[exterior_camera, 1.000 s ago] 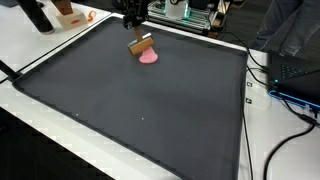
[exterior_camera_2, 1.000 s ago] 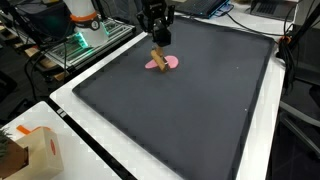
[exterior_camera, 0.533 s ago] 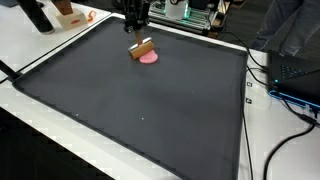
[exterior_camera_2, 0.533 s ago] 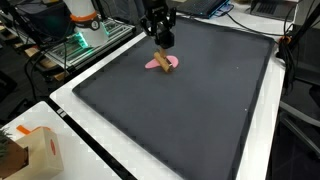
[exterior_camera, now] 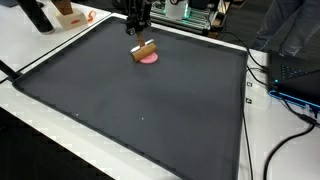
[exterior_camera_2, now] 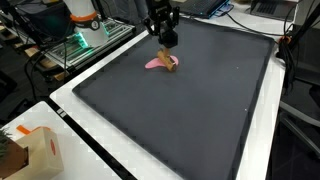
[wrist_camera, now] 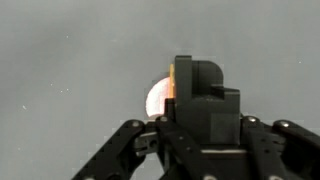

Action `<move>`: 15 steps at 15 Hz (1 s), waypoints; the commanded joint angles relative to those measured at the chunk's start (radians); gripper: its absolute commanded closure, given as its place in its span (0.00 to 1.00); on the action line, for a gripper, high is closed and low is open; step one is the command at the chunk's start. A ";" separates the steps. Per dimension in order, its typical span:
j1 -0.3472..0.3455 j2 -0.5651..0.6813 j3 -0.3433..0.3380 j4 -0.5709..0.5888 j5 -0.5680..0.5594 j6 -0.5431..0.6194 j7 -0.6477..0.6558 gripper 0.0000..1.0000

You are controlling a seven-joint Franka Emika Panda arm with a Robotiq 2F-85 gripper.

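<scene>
A tan wooden tool with a handle hangs tilted from my gripper (exterior_camera: 140, 38), which is shut on its upper end. Its lower end is just over or touching a flat pink disc (exterior_camera: 150, 58) that lies on the black mat (exterior_camera: 150, 110) near the far edge. In an exterior view the tool (exterior_camera_2: 168, 58) sits at the right end of the pink disc (exterior_camera_2: 155, 64), under the gripper (exterior_camera_2: 166, 47). In the wrist view the dark gripper (wrist_camera: 195, 75) hides most of the tool; only an orange sliver (wrist_camera: 172, 90) shows, with the pale disc (wrist_camera: 155, 98) behind it.
The mat fills most of a white table (exterior_camera: 275, 130). Cables and a dark device (exterior_camera: 295, 80) lie along one side. A green-lit rack (exterior_camera_2: 85, 45) and a robot base stand behind the mat. A cardboard box (exterior_camera_2: 30, 150) sits on a separate table to the side.
The gripper with the tool has shifted slightly sideways over the pink disc, toward the disc's end. The disc has stayed in place.
</scene>
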 commanded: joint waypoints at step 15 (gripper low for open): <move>0.011 0.085 0.042 0.039 0.085 0.015 -0.054 0.76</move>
